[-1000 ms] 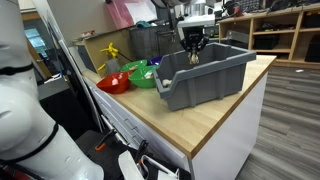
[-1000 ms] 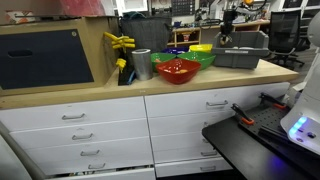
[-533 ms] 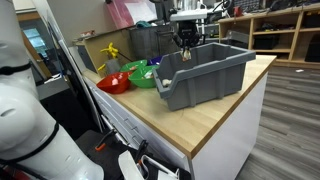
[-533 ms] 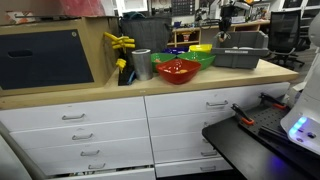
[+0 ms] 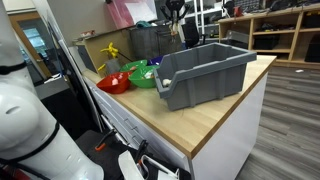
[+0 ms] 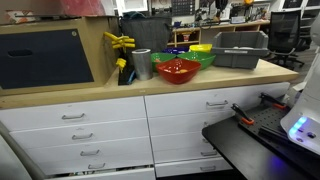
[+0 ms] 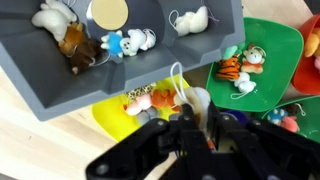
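Since a second ago the gripper (image 5: 175, 12) has lifted right up out of the grey bin (image 5: 205, 78) and now hangs above its back rim in an exterior view. In the wrist view its fingers are pinched on a small pale toy (image 7: 196, 100) with a string loop. From there the bin sits at 11 o'clock, a yellow bowl (image 7: 112, 118) at 9, and a green bowl (image 7: 275, 40) at 2 with a tiger toy (image 7: 232, 68) in it.

Wood-top desk (image 5: 215, 112) over white drawers (image 6: 80, 130). Dark cabinet (image 6: 45, 58) stands at one desk end. Wooden shelving (image 5: 275, 30) beyond far edge, wood floor (image 5: 295, 120).
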You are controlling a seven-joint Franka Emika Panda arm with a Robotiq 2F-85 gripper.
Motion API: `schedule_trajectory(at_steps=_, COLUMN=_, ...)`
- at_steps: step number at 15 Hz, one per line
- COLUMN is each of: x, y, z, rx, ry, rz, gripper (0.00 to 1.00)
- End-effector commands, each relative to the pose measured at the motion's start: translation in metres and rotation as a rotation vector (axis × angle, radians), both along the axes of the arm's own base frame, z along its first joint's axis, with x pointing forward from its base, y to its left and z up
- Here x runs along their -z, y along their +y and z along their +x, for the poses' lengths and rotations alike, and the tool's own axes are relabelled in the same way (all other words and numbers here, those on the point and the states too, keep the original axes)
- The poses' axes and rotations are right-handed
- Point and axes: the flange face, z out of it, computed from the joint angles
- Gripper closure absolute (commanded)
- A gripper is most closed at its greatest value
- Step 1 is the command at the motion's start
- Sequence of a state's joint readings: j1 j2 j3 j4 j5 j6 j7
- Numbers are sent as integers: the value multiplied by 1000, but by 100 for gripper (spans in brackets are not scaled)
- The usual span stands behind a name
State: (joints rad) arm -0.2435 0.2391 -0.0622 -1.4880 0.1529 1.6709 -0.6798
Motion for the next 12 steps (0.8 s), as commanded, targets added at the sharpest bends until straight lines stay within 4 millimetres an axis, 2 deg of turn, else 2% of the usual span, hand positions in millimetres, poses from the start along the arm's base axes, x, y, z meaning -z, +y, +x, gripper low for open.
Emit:
schedule_trajectory(at_steps=1, x=-6, y=2, z=21, rx=24, ry=-80, rz=33, gripper=96)
schedule_trajectory(at_steps=3, x=5, y=2, z=34, rx=41, ry=-139, rz=48, gripper=96)
schedule_trajectory(at_steps=5, x=25, y=4, z=49, rx=72, ry=-186, rz=75, gripper=96)
schedule_trajectory(at_steps=12, x=109, y=24, z=93, rx=122, ry=-265, rz=161, gripper=96)
